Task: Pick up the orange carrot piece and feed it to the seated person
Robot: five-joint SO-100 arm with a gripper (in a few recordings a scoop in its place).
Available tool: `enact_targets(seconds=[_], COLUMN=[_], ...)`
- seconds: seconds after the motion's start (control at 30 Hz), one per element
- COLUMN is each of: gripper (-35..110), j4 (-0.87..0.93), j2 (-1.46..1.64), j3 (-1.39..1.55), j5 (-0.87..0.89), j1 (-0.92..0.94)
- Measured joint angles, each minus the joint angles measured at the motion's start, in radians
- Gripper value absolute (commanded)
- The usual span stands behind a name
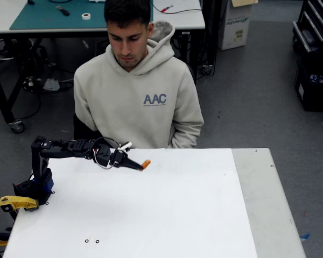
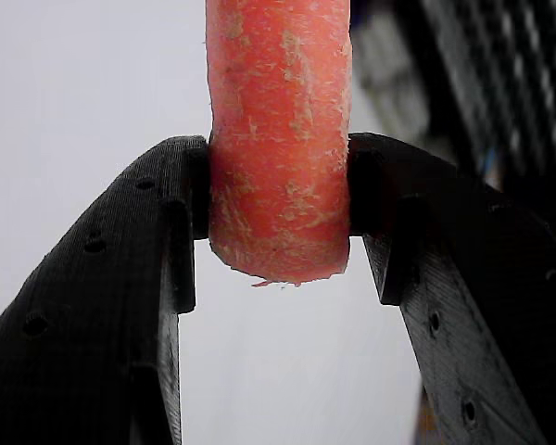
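My gripper [image 1: 141, 165] is shut on the orange carrot piece [image 1: 146, 164], held above the white table near its far edge. In the wrist view the carrot piece [image 2: 276, 139] stands upright, clamped between both black fingers [image 2: 102, 306], its cut end just below the pads. The seated person [image 1: 137, 102] sits behind the table in a light beige hoodie with "AAC" on the chest, head bent down toward the table. The carrot is below the person's chest, a little left of the middle, well short of the face.
The black arm reaches rightward from its base [image 1: 35, 188] at the table's left edge, beside a yellow clamp [image 1: 17, 202]. The white sheet [image 1: 151, 215] covers most of the table; a grey strip [image 1: 269, 204] runs along its right side. A workbench [image 1: 54, 16] stands behind the person.
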Motion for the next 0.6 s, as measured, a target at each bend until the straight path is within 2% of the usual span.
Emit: enact_targets(seconds=[0.37,0.6], gripper=[-2,-2], j4=[0.0,0.0], j2=[0.0,0.0], j3=[-0.198,-0.216], j5=[-0.021,-0.021], j1=[-0.278,-0.449])
